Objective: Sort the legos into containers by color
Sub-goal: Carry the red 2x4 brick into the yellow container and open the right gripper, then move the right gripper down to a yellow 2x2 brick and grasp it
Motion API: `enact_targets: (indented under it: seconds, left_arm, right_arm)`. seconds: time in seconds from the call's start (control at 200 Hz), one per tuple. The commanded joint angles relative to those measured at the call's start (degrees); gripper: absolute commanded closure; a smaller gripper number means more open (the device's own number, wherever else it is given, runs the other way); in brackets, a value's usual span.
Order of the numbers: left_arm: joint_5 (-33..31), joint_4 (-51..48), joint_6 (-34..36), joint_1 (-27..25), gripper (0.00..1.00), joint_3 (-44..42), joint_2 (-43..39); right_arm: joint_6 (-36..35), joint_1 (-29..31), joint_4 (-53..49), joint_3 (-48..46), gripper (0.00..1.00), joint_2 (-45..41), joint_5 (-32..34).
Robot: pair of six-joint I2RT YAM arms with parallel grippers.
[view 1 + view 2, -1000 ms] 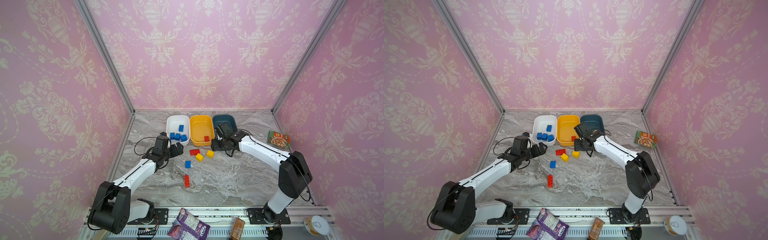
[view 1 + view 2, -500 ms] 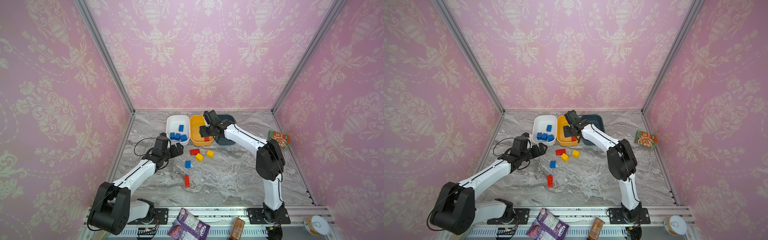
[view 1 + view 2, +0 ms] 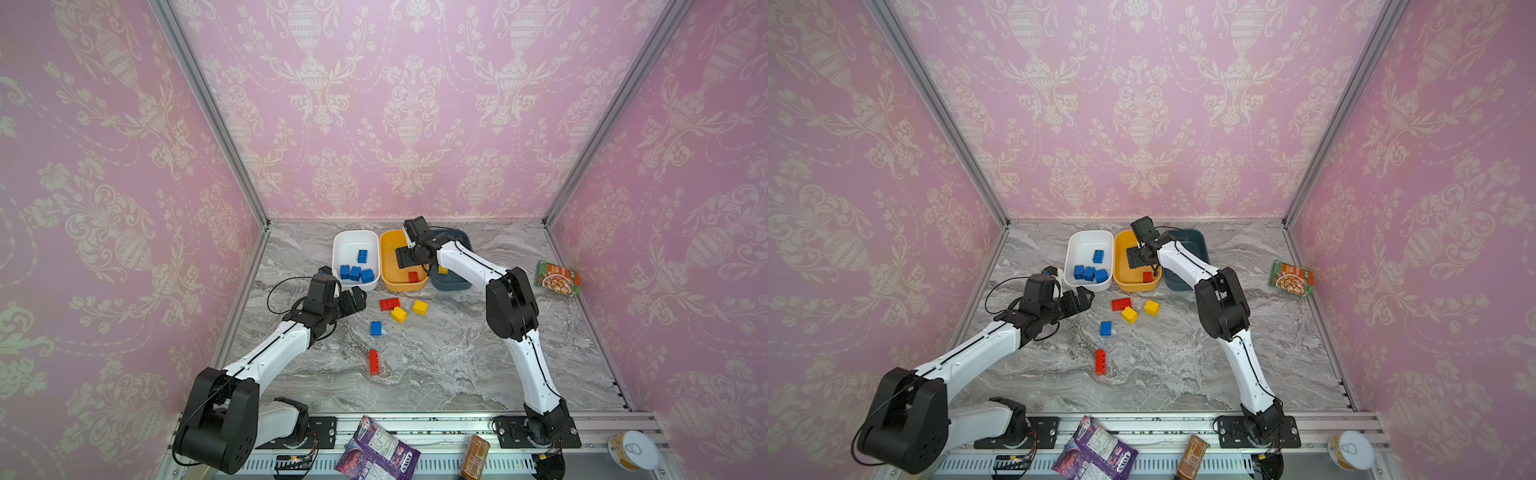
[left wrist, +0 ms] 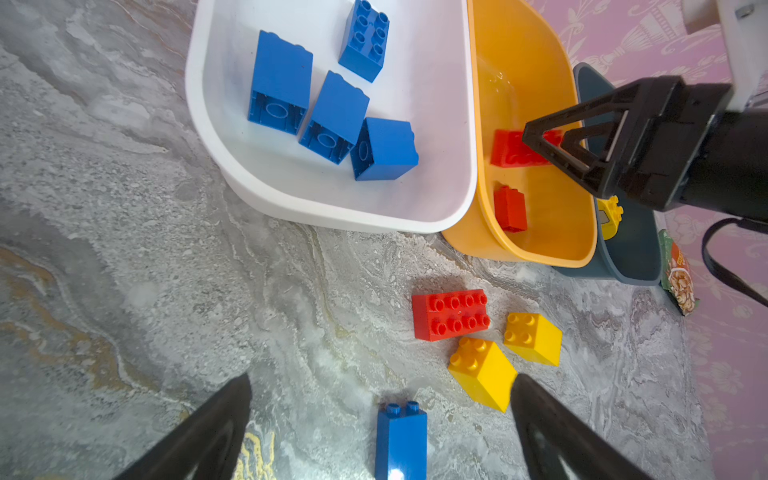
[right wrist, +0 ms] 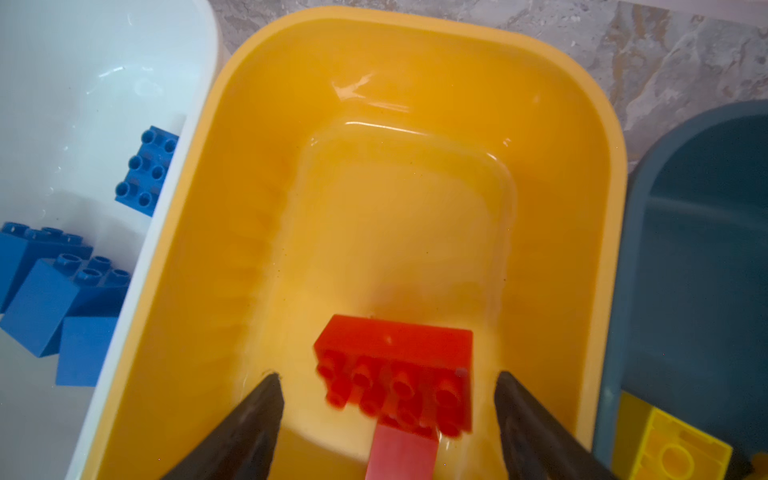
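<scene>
Pink wallpaper walls (image 3: 411,104) with a cream damask print box the space in at 9, 12 and 3 o'clock. Silver aluminium corner posts (image 3: 208,112) climb the seams. Floor's a grey veined marble-look slab (image 3: 436,374), evenly lit, with a metal rail (image 3: 432,426) at 6 o'clock.

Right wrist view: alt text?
Open right gripper above the yellow tub, a blurred red brick loose between its jaws. White tub with blue bricks on one side; teal tub with a yellow brick on the other.
</scene>
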Motion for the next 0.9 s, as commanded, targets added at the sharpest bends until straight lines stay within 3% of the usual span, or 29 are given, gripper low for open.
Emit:
enact_targets:
  seconds: [0.0, 0.58, 0.891]
  left_arm:
    - [-0.07, -0.29, -1.21, 0.23, 0.01, -0.42, -1.15]
    - [0.07, -0.36, -1.22, 0.23, 0.01, -0.50, -1.23]
    - [0.07, -0.75, -0.91, 0.19, 0.01, -0.51, -1.41]
  right_arm:
    - [-0.70, 0.13, -1.11, 1.69, 0.12, -0.68, -1.22]
    - [-0.90, 0.57, 0.42, -7.58, 0.07, -9.79, -3.56]
    - [-10.02, 0.57, -1.28, -20.38, 0.07, -20.35, -8.24]
